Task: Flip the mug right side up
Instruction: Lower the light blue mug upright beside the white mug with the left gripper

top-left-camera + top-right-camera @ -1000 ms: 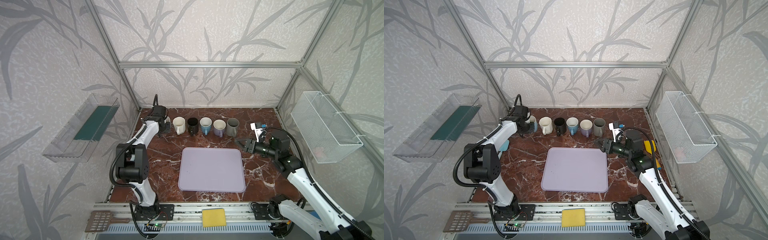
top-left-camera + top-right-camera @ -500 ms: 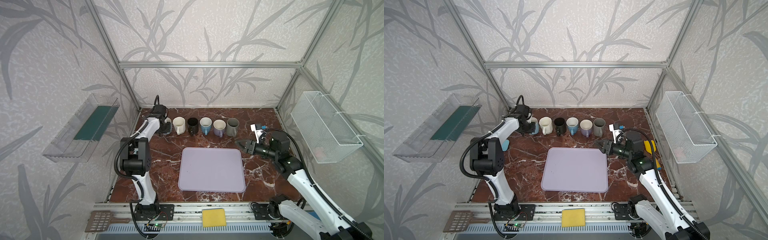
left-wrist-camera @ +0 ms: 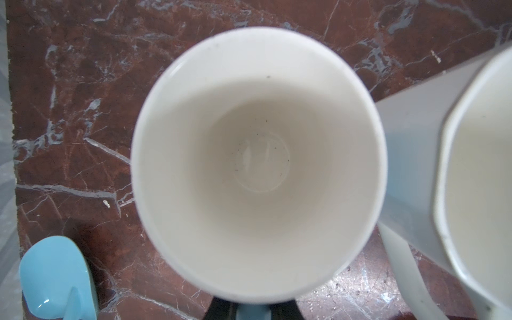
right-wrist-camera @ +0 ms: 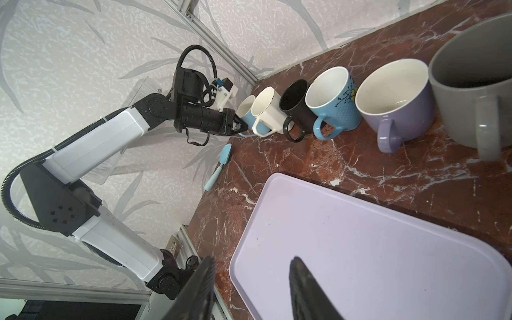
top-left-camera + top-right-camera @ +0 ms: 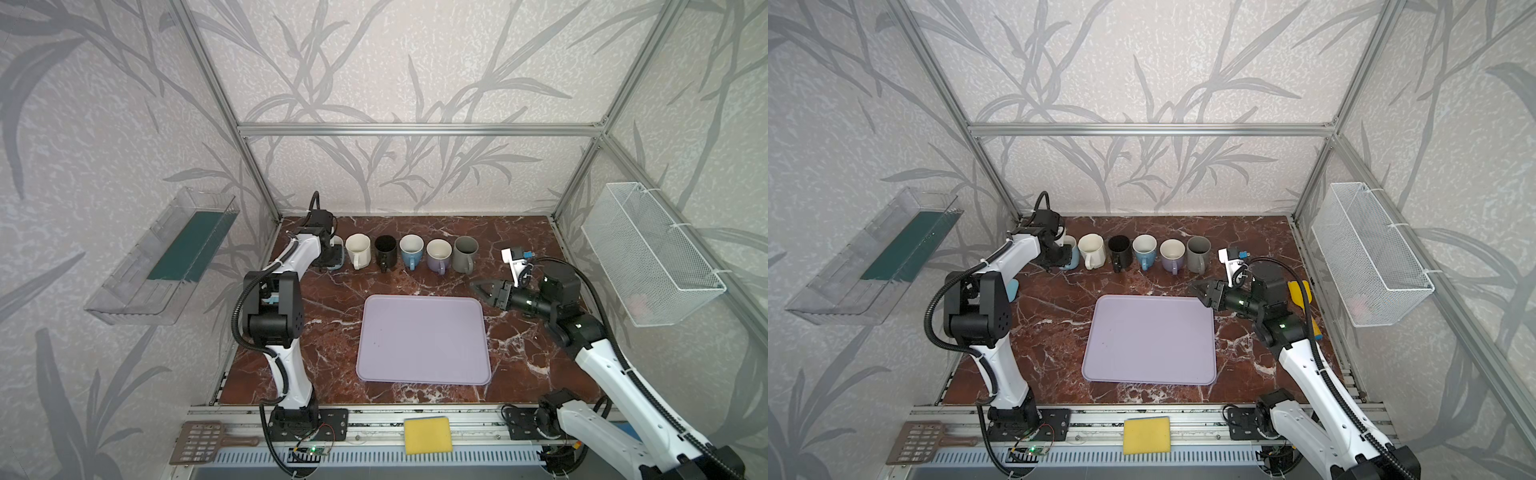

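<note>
light-blue mug (image 3: 257, 166) upright, empty | left gripper (image 3: 252, 307) clenching it | right gripper (image 4: 253, 260) parted, empty

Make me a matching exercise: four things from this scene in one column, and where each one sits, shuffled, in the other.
Things:
1. light-blue mug
2. grey mug
3. lilac tray
4. yellow sponge

Places:
A. on the front rail
B. middle of the table
C. left end of the mug row
D. right end of the mug row

Pairs: 1-C, 2-D, 3-B, 4-A
</note>
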### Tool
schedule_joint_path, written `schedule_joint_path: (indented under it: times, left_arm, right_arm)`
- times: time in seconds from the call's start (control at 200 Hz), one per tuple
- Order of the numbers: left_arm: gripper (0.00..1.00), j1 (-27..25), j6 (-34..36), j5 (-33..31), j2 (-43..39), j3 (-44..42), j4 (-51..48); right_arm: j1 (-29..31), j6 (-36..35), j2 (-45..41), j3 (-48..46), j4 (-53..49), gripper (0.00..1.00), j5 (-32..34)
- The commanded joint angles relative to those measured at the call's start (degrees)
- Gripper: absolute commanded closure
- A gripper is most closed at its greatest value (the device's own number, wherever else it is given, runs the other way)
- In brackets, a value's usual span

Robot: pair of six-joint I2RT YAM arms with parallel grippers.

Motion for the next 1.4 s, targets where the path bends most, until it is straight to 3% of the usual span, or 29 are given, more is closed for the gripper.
schedule_joint_path:
  times: [0.0, 0.46, 0.99, 1.035, 1.075, 1.205, 1.399]
  left_arm:
    - [1.0, 0.3, 1.5, 0.7, 0.6, 2.9, 2.2]
    - [1.0, 0.4, 1.3, 2.1, 4.2, 6.0, 0.6]
    - [0.76, 0.4, 0.3, -0.2, 3.0, 6.3, -1.0]
    - [0.71, 0.4, 0.1, -0.2, 2.7, 6.3, -1.2]
    - [0.61, 0.4, 0.0, -0.1, 2.4, 6.2, -1.2]
    - [0.48, 0.4, -0.2, 0.4, 1.4, 6.2, -1.2]
    - [0.41, 0.4, -0.7, 0.7, -1.2, 6.0, -1.7]
  right_arm:
    - [-0.3, -0.3, -1.1, 0.7, -0.8, 0.55, 0.0]
    - [-0.3, -0.8, -1.1, 1.4, -1.2, 0.54, 0.3]
    - [-0.3, -1.6, -1.0, 1.5, -2.3, 0.54, 0.3]
    - [-0.3, -1.7, -1.1, 1.5, -2.4, 0.53, 0.4]
    - [-0.3, -1.6, -1.1, 1.5, -2.5, 0.53, 0.4]
    - [-0.3, -1.8, -1.2, 1.4, -2.5, 0.52, 0.5]
    - [-0.3, -2.3, -1.3, 1.5, -3.0, 0.51, 0.9]
